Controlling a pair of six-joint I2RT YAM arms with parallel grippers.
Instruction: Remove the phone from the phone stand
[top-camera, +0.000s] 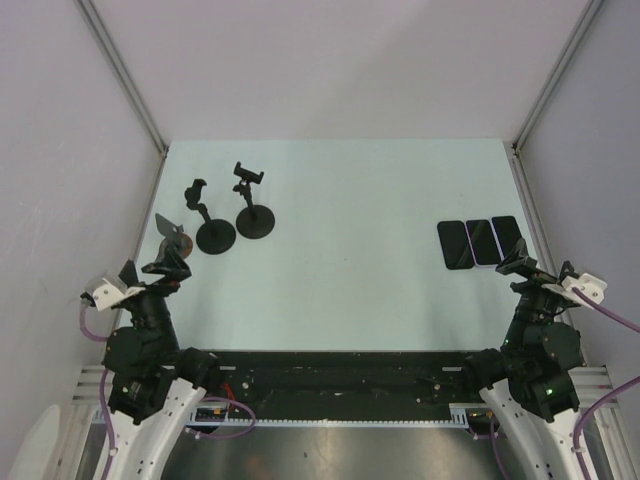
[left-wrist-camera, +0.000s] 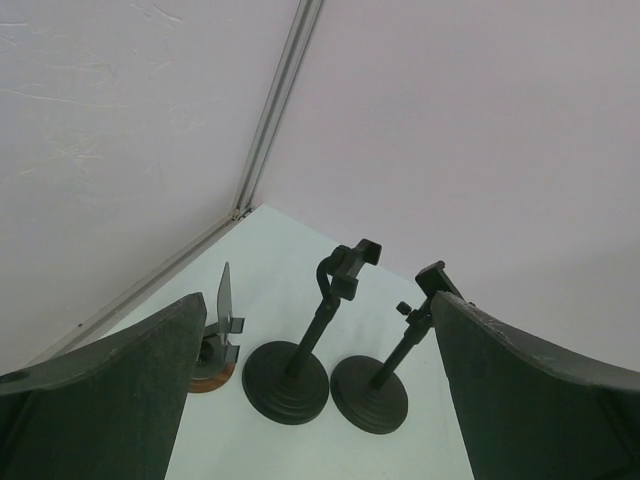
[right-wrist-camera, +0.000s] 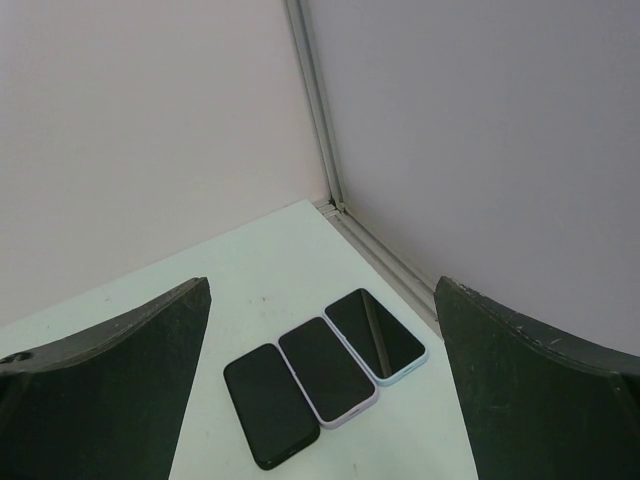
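Observation:
Three phones lie flat side by side at the right of the table: a black one (top-camera: 455, 244) (right-wrist-camera: 270, 405), one in a lilac case (top-camera: 483, 241) (right-wrist-camera: 327, 370) and one in a light blue case (top-camera: 508, 236) (right-wrist-camera: 375, 333). At the left stand two black phone stands on round bases (top-camera: 215, 235) (top-camera: 256, 220), whose clamps (left-wrist-camera: 350, 262) (left-wrist-camera: 432, 278) hold nothing. My left gripper (top-camera: 150, 268) (left-wrist-camera: 318, 300) hangs open in front of the stands, above the table. My right gripper (top-camera: 540, 268) (right-wrist-camera: 320, 285) is open just short of the phones, with nothing between its fingers.
A small stand on a round wooden base (top-camera: 175, 238) (left-wrist-camera: 215, 345) sits left of the black stands, close to the left wall. White walls with metal rails (top-camera: 150, 130) enclose the table at the back and both sides.

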